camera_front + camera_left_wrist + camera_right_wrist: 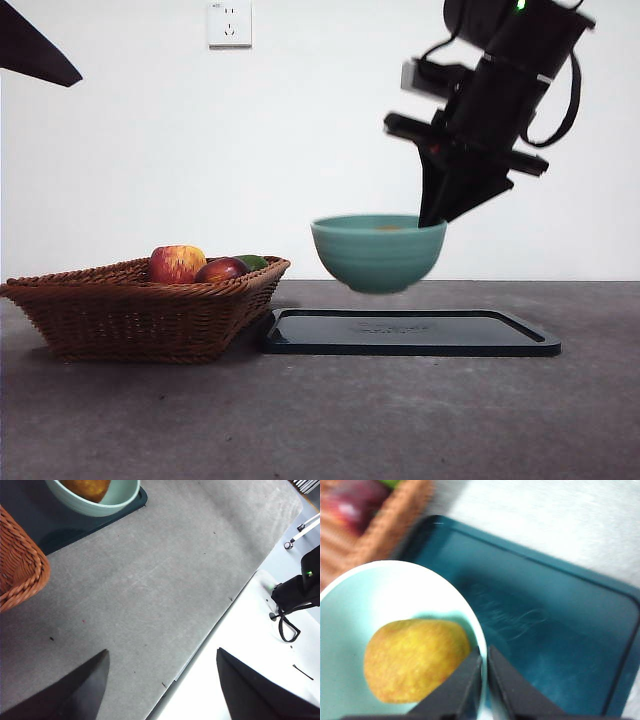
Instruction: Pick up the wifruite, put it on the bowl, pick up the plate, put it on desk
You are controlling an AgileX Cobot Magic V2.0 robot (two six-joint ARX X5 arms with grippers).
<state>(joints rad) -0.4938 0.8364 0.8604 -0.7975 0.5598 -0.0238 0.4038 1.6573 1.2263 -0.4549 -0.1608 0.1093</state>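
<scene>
The mint-green bowl (378, 252) hangs in the air above a flat dark rectangular tray (410, 332), the only plate-like thing in view. My right gripper (432, 215) is shut on the bowl's rim (479, 645), one jaw inside and one outside. The ochre wifruite (415, 660) lies inside the bowl (350, 610). In the left wrist view the bowl (95, 500) and the wifruite (87, 487) show at the edge. My left gripper (163, 651) is open over the desk (150, 580) near its edge, holding nothing. Its arm (35, 50) shows as a black tip.
A wicker basket (140, 305) stands left of the tray, holding a red-yellow apple (177, 263), a dark red fruit (221, 269) and something green. The grey desk (320, 420) stretches in front of both.
</scene>
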